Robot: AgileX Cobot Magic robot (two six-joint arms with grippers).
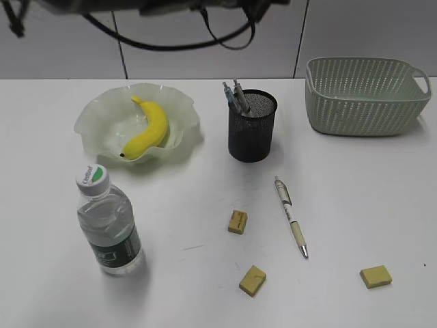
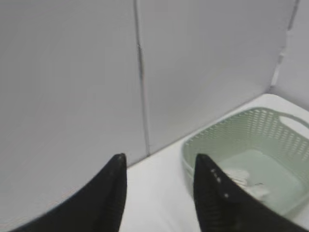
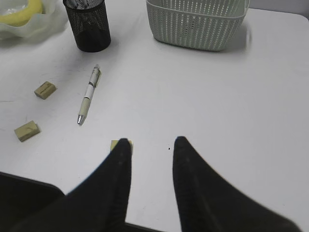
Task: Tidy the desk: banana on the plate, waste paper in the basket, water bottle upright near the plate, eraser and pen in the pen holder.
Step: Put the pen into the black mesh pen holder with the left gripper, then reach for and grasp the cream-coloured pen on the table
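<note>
The banana (image 1: 150,128) lies in the green ruffled plate (image 1: 92,119). The water bottle (image 1: 109,224) stands upright in front of the plate. The black mesh pen holder (image 1: 252,130) holds two pens. A white pen (image 1: 291,216) lies on the desk, also in the right wrist view (image 3: 90,94). Three yellow erasers lie on the desk (image 1: 237,221) (image 1: 252,280) (image 1: 376,276). White waste paper (image 2: 244,179) lies inside the basket (image 2: 212,140). My left gripper (image 2: 159,162) is open and empty, high up, near the basket. My right gripper (image 3: 150,144) is open and empty above the desk, its left finger covering part of an eraser (image 3: 115,144).
The basket (image 1: 365,96) stands at the back right of the desk. The grey wall panels run behind the desk. Neither gripper shows in the exterior view; only a blurred arm part and dark cables hang at its top edge.
</note>
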